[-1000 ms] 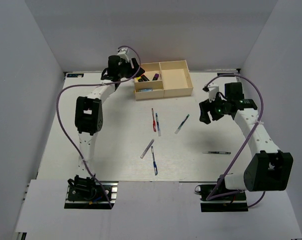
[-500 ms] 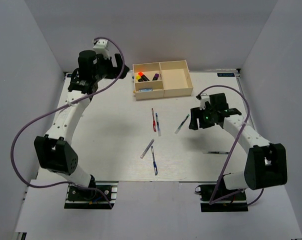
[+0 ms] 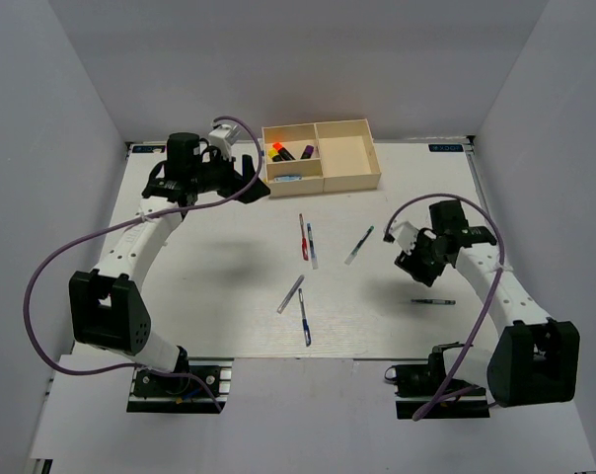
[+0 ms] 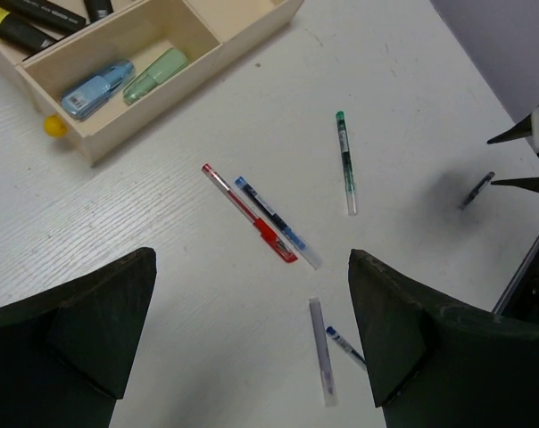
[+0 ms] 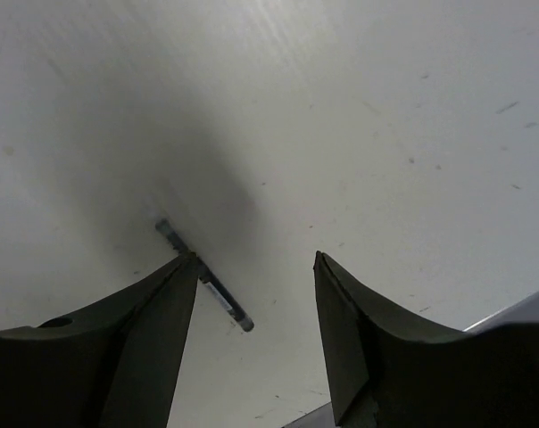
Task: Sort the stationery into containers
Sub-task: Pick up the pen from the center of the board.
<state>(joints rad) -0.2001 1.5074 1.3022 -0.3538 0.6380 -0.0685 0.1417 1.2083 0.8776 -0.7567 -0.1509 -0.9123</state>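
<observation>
1. Both arms have shifted in the last half second. The left hand (image 3: 245,176) has moved toward the near edge and is just beside the tray's (image 3: 352,184) left wall. The right hand (image 3: 418,265) has drawn back toward the near edge, close to the black pen (image 3: 433,301).
2. Left hand: jaws spread wide, nothing between them, raised above the tabletop (image 3: 209,286).
3. Right hand: jaws apart with nothing gripped. In the wrist view the black pen (image 5: 203,285) lies flat on the tabletop. It passes under the tip of the finger (image 5: 145,330) on the left of that view, and one end shows in the gap. Contact cannot be confirmed.
4. Tray contents: highlighters (image 3: 290,151) are in the far small compartment. A pale blue piece (image 4: 95,89) and a pale green piece (image 4: 155,74) lie side by side in the near small compartment. The large compartment shows no items.
5. Loose on the tabletop: a red pen (image 3: 302,235) and a blue pen (image 3: 311,245) lie side by side near the centre. A green-capped pen (image 3: 359,245) lies to their right. A clear pen (image 3: 290,294) and a second blue pen (image 3: 304,321) lie nearer the arm bases.
</observation>
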